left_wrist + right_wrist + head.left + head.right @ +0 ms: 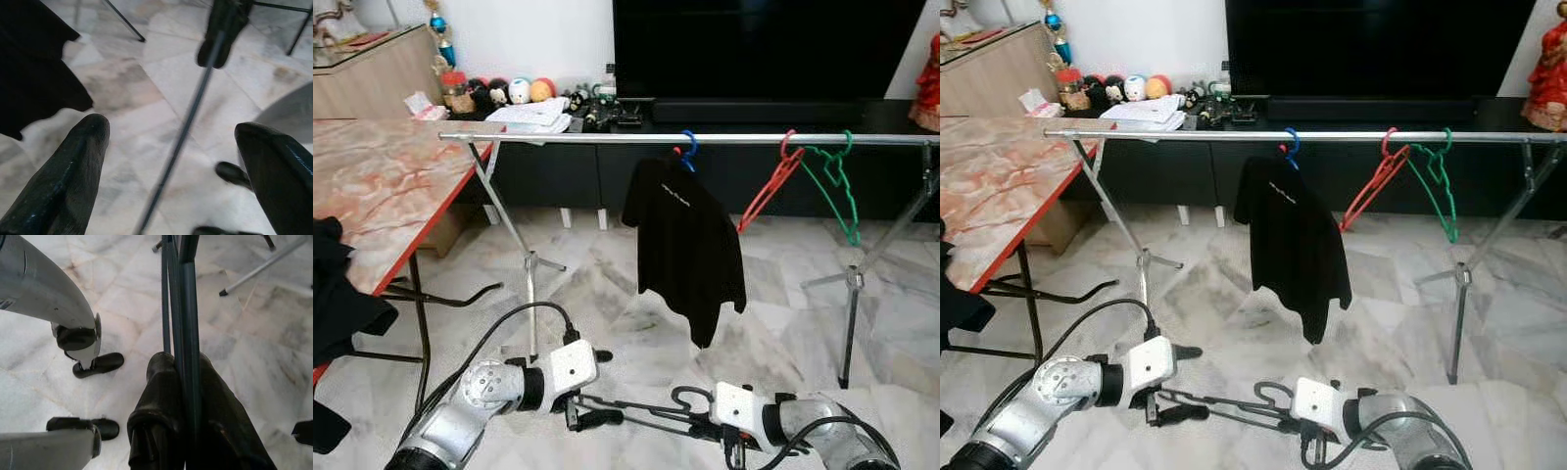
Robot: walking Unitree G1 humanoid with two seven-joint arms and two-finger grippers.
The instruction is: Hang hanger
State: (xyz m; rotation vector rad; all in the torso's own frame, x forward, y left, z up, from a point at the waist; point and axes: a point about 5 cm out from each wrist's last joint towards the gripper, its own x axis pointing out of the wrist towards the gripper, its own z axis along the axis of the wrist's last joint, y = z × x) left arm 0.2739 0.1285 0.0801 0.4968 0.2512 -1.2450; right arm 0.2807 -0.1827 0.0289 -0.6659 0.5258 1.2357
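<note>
Right wrist view: right end effector clamped on dark hanger, long axis level toward left end effector, fingers apart, below rail.

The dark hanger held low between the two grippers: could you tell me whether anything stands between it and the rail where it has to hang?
Nothing visible does. The dark hanger is clamped in the right gripper, low over the floor, and the rail has a bare stretch left of the black shirt. The left gripper is open around the hanger's wire.

Steel rail carries black shirt mid-rail, red hanger and green hanger near right end. Marble desk: black cloth at near edge.
</note>
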